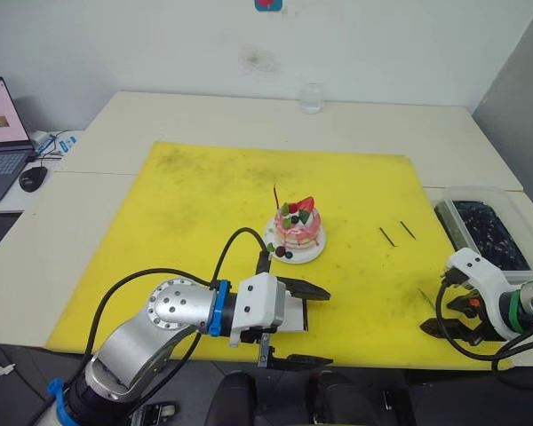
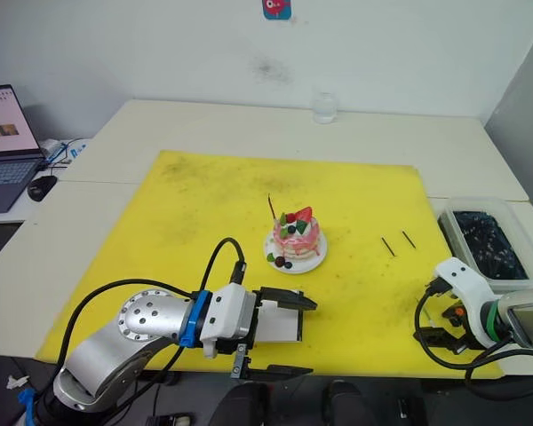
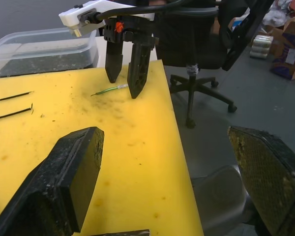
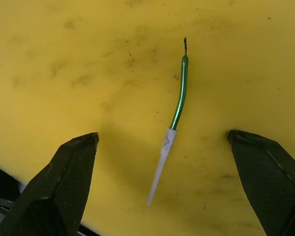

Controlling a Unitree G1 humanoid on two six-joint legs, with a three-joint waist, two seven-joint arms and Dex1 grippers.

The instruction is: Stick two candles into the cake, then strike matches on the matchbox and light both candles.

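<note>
My right gripper is hovering with its fingers spread wide and empty, straddling the green candle, which is lying flat on the yellow mat near its front right corner, pale end pointing back toward me. My left gripper is also gaping wide and holding nothing, poised over the mat's front edge, with the white matchbox lying just beneath it between the fingers.

Further out, the cake is sitting on its white plate at the middle of the mat, and the red candle is standing upright at its far left side. The two matches are lying side by side to the right of the cake, well apart from both of my grippers.

I am judging that the second candle is the step in hand: the right fingers need to drop, close on the thin green stem without rolling it, then carry it to the cake top.
</note>
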